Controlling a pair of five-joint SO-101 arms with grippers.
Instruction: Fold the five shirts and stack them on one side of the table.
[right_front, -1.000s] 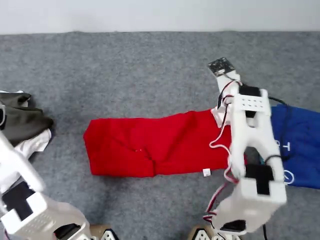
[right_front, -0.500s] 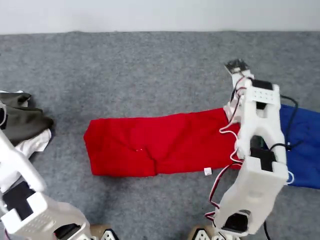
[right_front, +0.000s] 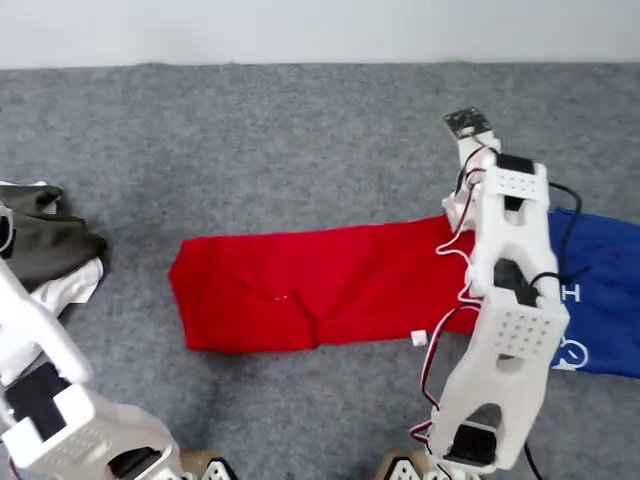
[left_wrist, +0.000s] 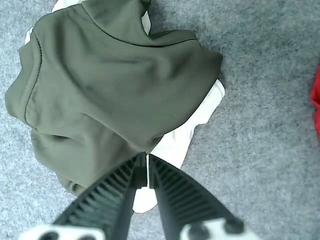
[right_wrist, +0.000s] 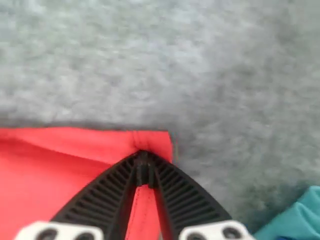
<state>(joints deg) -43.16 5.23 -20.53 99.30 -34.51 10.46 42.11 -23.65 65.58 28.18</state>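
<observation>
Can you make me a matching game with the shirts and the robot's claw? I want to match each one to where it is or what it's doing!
Things:
1. red shirt
2. olive shirt
3. blue shirt
4. right claw

Places and states:
A. heaped in a bundle at the left edge of the high view
B. shut on a corner of red cloth
C. stretched out long in the middle of the grey table
D. lying at the right edge of the high view

Pairs: 1-C, 2-A, 3-D, 4-B
</observation>
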